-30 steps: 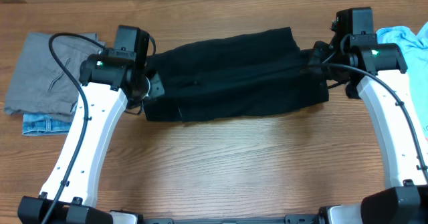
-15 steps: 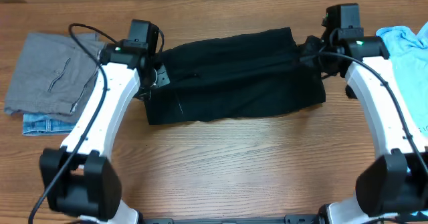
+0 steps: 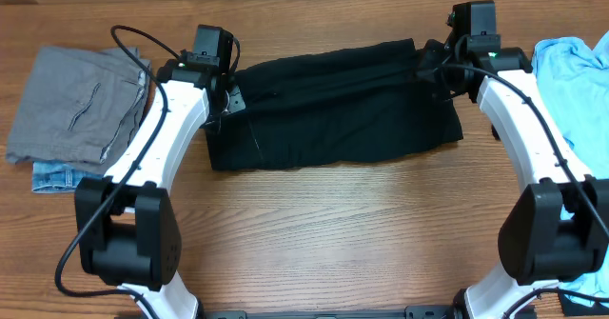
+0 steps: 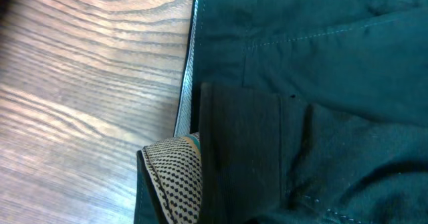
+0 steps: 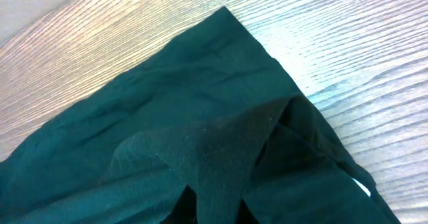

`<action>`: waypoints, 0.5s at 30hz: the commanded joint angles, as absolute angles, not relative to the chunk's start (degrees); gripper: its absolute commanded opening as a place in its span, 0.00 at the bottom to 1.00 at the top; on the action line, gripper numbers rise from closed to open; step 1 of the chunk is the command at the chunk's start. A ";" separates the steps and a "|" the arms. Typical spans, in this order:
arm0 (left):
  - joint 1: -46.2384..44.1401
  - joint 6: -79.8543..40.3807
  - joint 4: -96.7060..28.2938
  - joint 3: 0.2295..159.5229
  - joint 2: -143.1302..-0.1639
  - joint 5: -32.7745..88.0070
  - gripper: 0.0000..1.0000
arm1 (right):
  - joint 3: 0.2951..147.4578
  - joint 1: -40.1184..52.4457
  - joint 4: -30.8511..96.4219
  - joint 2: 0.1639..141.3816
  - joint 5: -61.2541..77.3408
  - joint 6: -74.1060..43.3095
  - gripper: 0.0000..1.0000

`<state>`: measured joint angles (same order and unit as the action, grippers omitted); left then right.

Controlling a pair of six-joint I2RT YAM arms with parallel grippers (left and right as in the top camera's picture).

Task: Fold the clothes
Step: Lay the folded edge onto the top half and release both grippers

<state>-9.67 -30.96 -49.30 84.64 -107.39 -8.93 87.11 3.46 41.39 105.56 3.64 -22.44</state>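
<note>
The black garment (image 3: 333,109) lies across the far middle of the counter (image 3: 314,233) as a long band, its near edge uneven.

The left fingers (image 3: 226,98) are at its left end. In the left wrist view the dotted lining shows beside a doubled flap of the cloth, so they are clenched on the garment. The right fingers (image 3: 433,71) are at the right end. In the right wrist view the cloth tents up toward them, so they look to be pinching it, though the fingers themselves are hidden.

The garment seems already narrowed lengthwise, so the fold looks partly done. What appears left is to bring one end over the other and flatten the bundle.

Grey trousers (image 3: 71,105) rest on jeans (image 3: 57,176) at the left, both folded. A light-blue cloth (image 3: 571,81) lies loose at the right edge and probably waits its turn.
</note>
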 commanded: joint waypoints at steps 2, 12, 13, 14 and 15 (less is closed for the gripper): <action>-7.20 -29.12 -47.31 85.62 -109.40 -16.32 0.04 | 88.99 2.31 39.18 108.27 -1.43 -22.46 0.04; -7.03 -26.89 -44.25 85.62 -109.40 -16.93 0.29 | 88.97 2.55 36.14 112.12 -1.23 -22.48 0.12; -7.03 -26.24 -43.20 85.62 -109.40 -16.91 0.41 | 88.97 2.59 35.22 112.31 -1.23 -22.48 0.29; -7.03 -25.63 -42.30 85.62 -109.40 -16.80 0.63 | 88.97 2.59 34.63 112.31 -1.23 -22.46 0.47; -7.05 -24.49 -41.08 85.65 -109.40 -16.43 0.81 | 88.97 2.57 33.52 112.31 -1.23 -22.48 0.57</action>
<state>-8.62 -27.77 -43.64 84.64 -109.10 -12.51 87.11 3.33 36.16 112.07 2.22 -22.46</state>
